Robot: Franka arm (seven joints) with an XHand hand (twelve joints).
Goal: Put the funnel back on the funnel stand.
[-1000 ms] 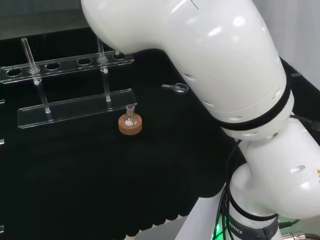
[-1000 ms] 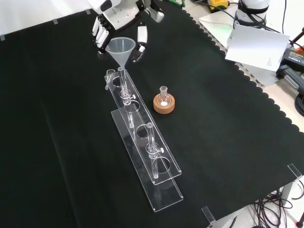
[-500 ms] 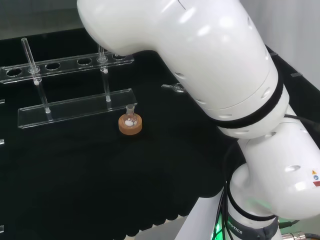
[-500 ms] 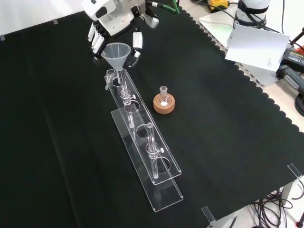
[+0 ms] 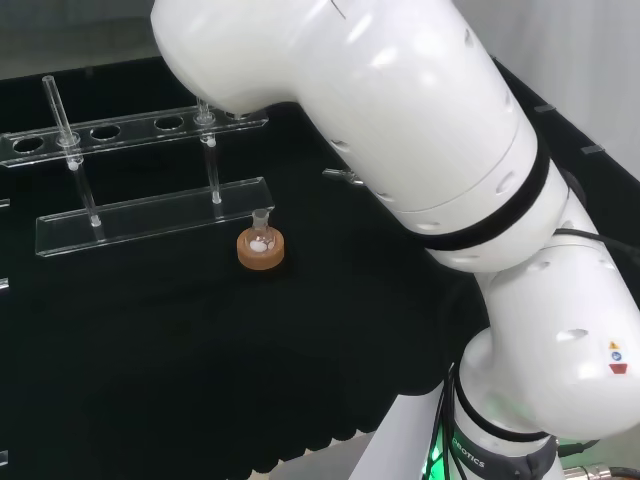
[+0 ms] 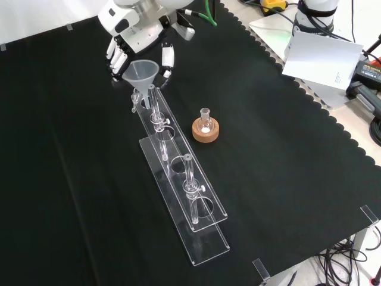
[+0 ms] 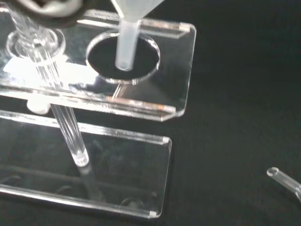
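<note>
Front view, left to right. At upper left of centre, the hand (image 6: 138, 36), black and white, entering from the frame's top, fingers (image 6: 168, 58) curled round the clear funnel (image 6: 140, 71) and holding it by the cone. Funnel upright, wide mouth up, stem pointing down over the far end of the clear funnel stand (image 6: 178, 173). Stand running diagonally from upper left of centre down toward lower centre: a top plate with round holes, a base plate below it, two upright clear rods between. Right of the stand, near the frame's middle, a small flask (image 6: 205, 116) sitting in a cork ring (image 6: 205, 130), apart from the stand. All on the table (image 6: 280, 179), covered in black cloth with a scalloped edge at right.

Head view: funnel stand (image 5: 150, 215) across the upper left, cork ring (image 5: 260, 249) with the flask just below and right of the stand's base plate, the arm's big white links over the right half.

Wrist view: funnel stem (image 7: 126, 47) hanging over the end hole (image 7: 123, 55) of the stand's top plate, its tip about level with the hole's rim; cannot tell whether already inside. Small clear glass piece (image 7: 286, 181) lying on the cloth at lower right.
</note>
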